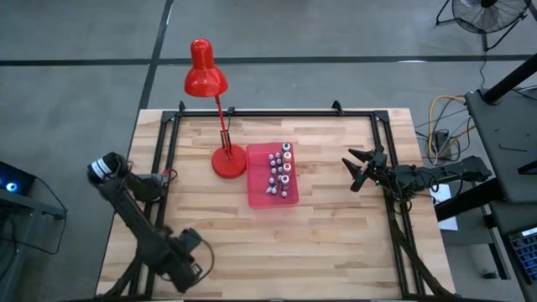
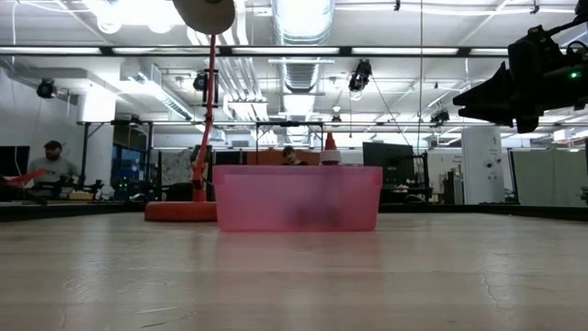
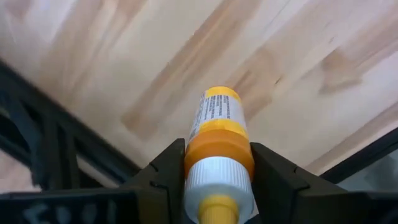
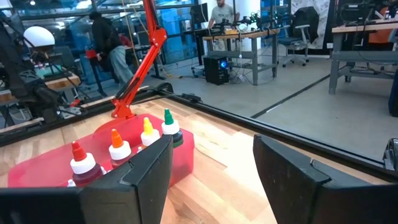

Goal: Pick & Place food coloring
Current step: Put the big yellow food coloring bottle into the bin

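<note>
My left gripper [image 1: 161,178] is near the table's left edge, shut on one food coloring bottle [image 3: 214,115], which has a yellow-orange body, a white collar and a yellow tip. Several more tiny bottles [image 1: 281,168] stand upright in the translucent pink-red tray [image 1: 258,195] at mid-table. Red, orange, yellow and green tips [image 4: 118,148] show in the right wrist view. My right gripper [image 1: 357,168] hangs open in the air to the right of the tray [image 4: 31,171], pointing at it. It shows high up in the low view [image 2: 478,97]. My left gripper pinches the bottle between its two fingers [image 3: 171,165] at the orange shoulder just below the white collar [image 3: 217,146]. The bottle lies along the fingers, its tip toward the wrist and its bottom end [image 3: 222,93] sticking out past the fingertips. It is lifted clear of the table.
A red desk lamp stands with its round base [image 1: 228,162] touching the tray's left side, and its shade [image 1: 205,77] is over the far edge. Black frame rails [image 1: 168,143] run along the table's left, far and right sides. Bare wood lies near the tray [image 2: 297,198].
</note>
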